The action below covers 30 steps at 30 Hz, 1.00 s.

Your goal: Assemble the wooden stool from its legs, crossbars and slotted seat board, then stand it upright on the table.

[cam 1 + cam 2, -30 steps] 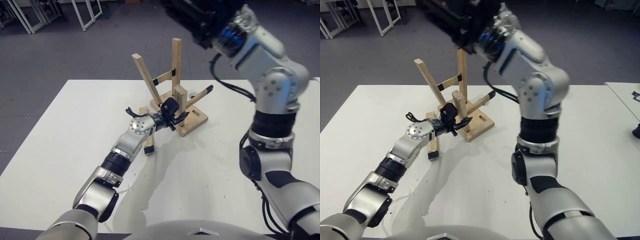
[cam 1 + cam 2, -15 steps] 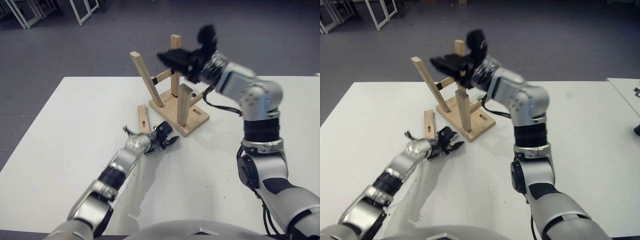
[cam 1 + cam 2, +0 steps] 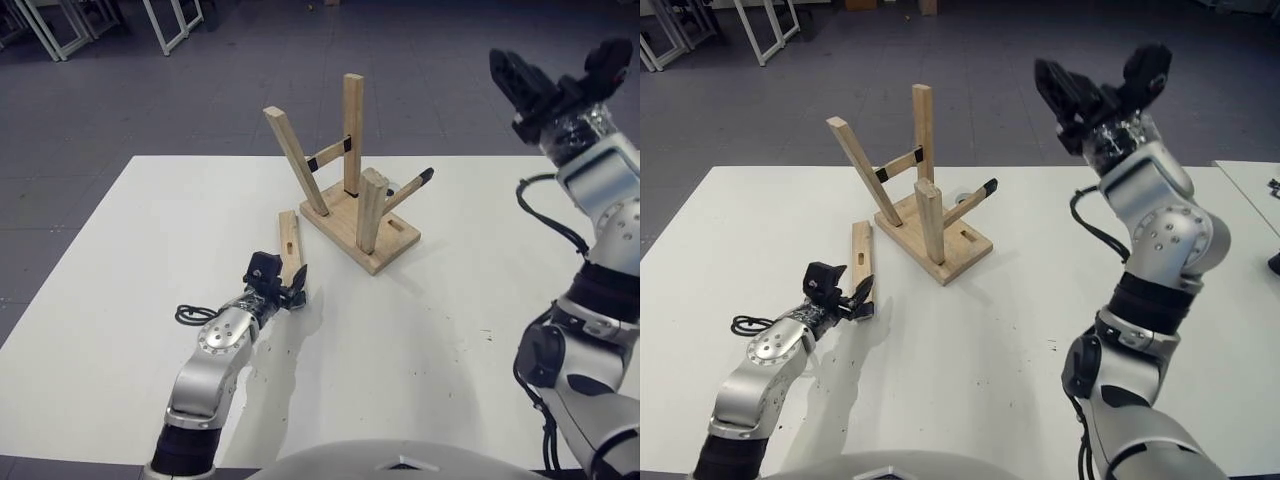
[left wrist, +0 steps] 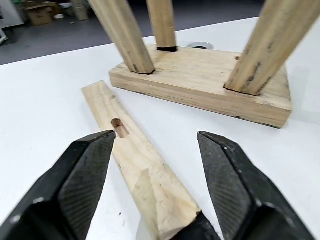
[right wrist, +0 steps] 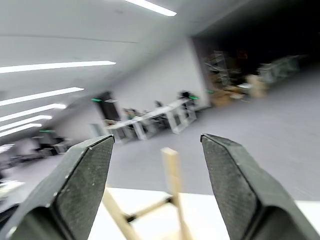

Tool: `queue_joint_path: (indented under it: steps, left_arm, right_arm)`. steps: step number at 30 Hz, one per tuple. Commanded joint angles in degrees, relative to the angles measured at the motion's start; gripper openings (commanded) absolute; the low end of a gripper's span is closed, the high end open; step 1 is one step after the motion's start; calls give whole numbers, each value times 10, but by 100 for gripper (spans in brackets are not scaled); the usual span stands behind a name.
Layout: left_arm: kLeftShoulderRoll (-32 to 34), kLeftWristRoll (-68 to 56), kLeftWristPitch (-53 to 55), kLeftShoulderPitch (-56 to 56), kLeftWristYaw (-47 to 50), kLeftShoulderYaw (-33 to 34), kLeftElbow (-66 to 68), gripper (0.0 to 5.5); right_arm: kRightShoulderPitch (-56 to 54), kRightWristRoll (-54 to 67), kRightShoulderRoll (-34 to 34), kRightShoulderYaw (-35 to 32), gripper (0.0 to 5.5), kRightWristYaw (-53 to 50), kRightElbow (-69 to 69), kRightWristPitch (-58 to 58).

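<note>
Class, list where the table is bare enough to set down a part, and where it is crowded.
Bare: the table left of the loose leg; and the near-right stretch between seat board and near edge. Crowded: around the left gripper, loose leg and seat board.

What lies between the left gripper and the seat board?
A loose wooden leg lies flat on the table, its near end between the left gripper's open fingers, its far end short of the seat board. The left wrist view shows this.

Three raised legs (image 3: 353, 130) and a crossbar (image 3: 328, 154) fence our way to the seat board (image 3: 385, 243) from above. Our left claw (image 3: 282, 280) straddles the loose leg (image 3: 291, 240) just beside it, and broad counter (image 3: 450, 300) gives us room rightward.
</note>
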Motion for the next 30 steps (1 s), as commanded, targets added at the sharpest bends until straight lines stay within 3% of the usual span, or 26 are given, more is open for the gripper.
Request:
queue_joint_path:
  steps: [1, 10, 18, 22, 26, 30]
  left_arm:
    - [-13, 33, 97, -5, 42, -14, -15, 302]
    - [-96, 3, 211, -73, 66, 24, 20, 302]
    - [-44, 28, 223, -48, 35, 9, 111, 302]
    - [0, 31, 203, -24, 12, 16, 121, 275]
    - [38, 20, 162, -25, -21, 50, 128, 217]
    - [55, 0, 126, -51, -42, 98, 154, 210]
  right_arm:
    - [42, -92, -29, 47, 319, 2, 66, -75]
    - [42, -267, 15, 213, 319, 94, 394, -280]
    - [-25, -353, 59, 261, 319, 115, 661, -414]
    - [-11, -363, 64, 287, 319, 200, 647, -397]
    - [32, -330, 67, 309, 319, 325, 545, -273]
    - [75, -292, 63, 314, 319, 374, 439, -164]
